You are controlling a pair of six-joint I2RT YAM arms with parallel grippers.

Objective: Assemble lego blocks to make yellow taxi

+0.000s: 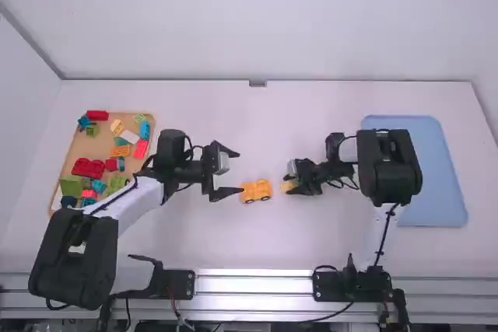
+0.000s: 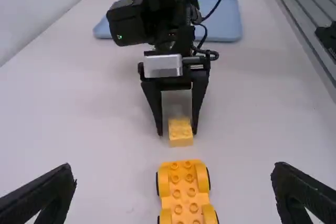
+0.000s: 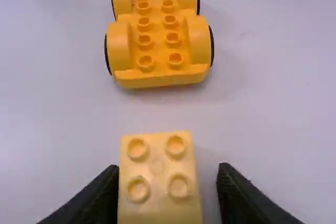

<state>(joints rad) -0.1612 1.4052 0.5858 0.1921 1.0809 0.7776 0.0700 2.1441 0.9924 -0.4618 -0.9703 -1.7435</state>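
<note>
The yellow wheeled base (image 1: 256, 190) lies mid-table, studs up (image 2: 185, 192), (image 3: 157, 40). My left gripper (image 1: 240, 171) is just left of it, wide open with nothing between its fingers; in its wrist view the left gripper (image 2: 174, 178) spans the base. Close to the base's right side stands my right gripper (image 1: 291, 178), low at the table around a small yellow block (image 1: 289, 186). From its wrist view, the right gripper (image 3: 168, 174) has the block (image 3: 157, 174) between its fingers, with a gap on one side. Studs face up on this block (image 2: 180, 134), which is apart from the base.
A brown tray (image 1: 81, 149) of loose coloured bricks, some of them yellow, lies at the far left, beside the left arm. On the right, behind the right arm, is a blue tray (image 1: 436, 184). A metal rail (image 1: 257, 285) runs along the near edge.
</note>
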